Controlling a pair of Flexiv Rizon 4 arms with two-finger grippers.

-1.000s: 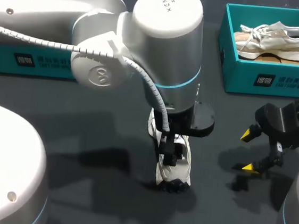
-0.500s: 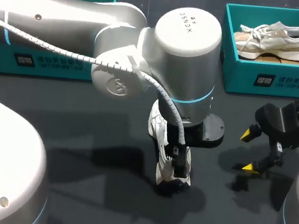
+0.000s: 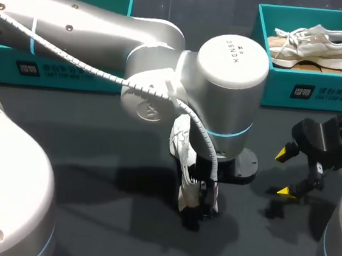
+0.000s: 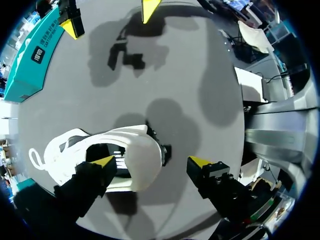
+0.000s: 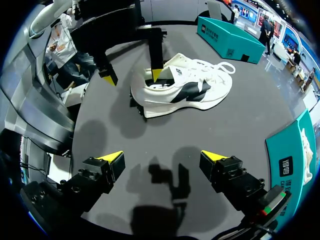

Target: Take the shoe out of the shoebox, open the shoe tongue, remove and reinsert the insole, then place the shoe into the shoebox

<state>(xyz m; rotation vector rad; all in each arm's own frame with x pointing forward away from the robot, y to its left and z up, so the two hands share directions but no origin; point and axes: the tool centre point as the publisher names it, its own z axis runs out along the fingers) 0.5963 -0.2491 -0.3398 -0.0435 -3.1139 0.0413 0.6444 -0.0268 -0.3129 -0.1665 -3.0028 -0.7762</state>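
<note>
My left end effector (image 4: 151, 162) hangs over the heel of the white sneaker (image 5: 182, 90), which stands on its sole on the dark bench (image 3: 95, 150), out of any box. The end effector is released and spread wide. One yellow fingertip (image 4: 102, 161) dips into the shoe's mouth just behind the tongue, and the other (image 4: 200, 162) stands outside, beyond the heel and apart from it. So the heel wall sits between my fingers without being pinched. From the left wrist view I cannot tell whether the inner tip touches the lining or merely hovers inside the opening. The sneaker's toe points away from me, toward the far side of the bench, and its laces trail loose at the front.

My left arm comes in from the left and reaches past the middle, covering most of the shoe in the head view.

My right end effector (image 5: 161, 157) is also released, with its two yellow tips well apart over bare bench. The sneaker lies ahead of it, side-on and well apart from it.

At the far right of the bench stands a teal shoebox (image 3: 309, 93), open, with a second pale sneaker (image 3: 314, 42) lying inside. Another teal box (image 3: 66, 74) sits at the far left, partly behind my left arm.
</note>
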